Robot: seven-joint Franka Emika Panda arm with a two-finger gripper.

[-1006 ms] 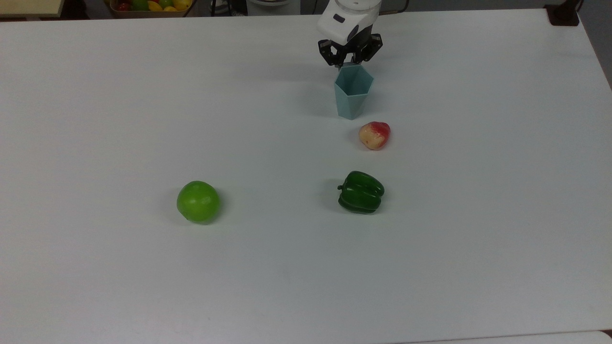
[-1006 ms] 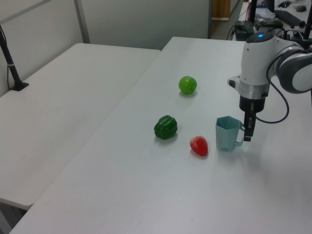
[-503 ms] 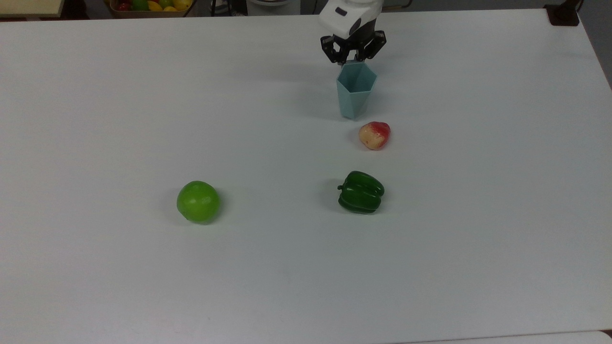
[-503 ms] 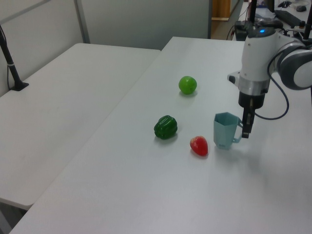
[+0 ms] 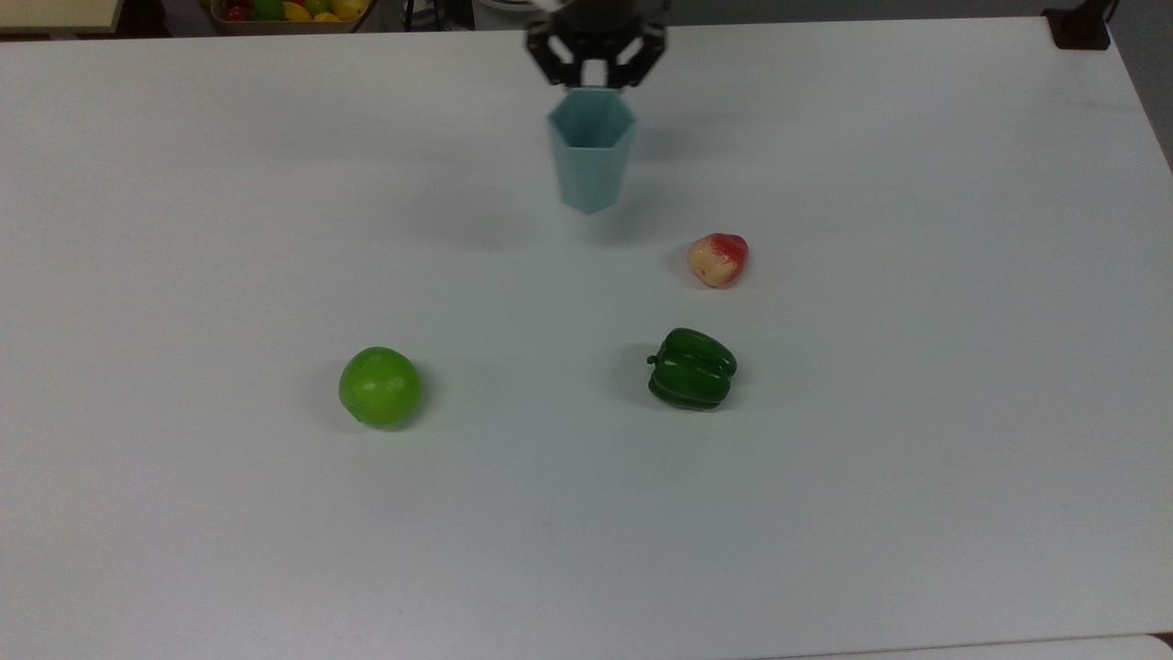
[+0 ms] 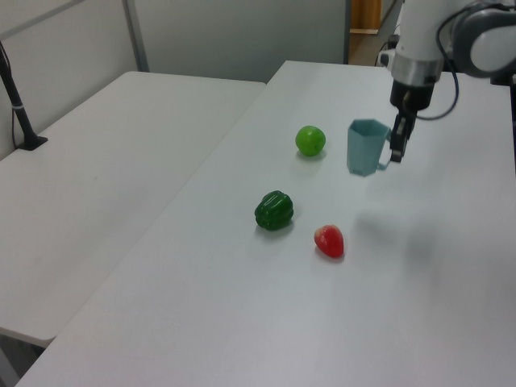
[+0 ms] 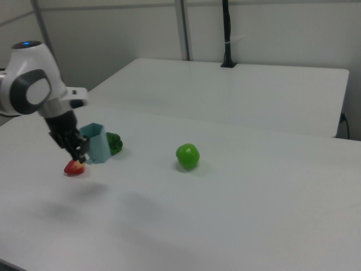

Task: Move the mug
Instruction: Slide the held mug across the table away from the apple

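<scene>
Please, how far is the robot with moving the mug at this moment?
Done: the gripper is shut on the handle of the mug, and the mug is lifted off the table; its shadow lies apart below it. In hand: it carries the mug in the air, upright, beyond the red fruit. Left: to set it down and release.

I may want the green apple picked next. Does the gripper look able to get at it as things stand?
Probably not yet: the gripper is shut on the mug's handle and holds it off the table. The green apple itself stands alone, open from above.
</scene>
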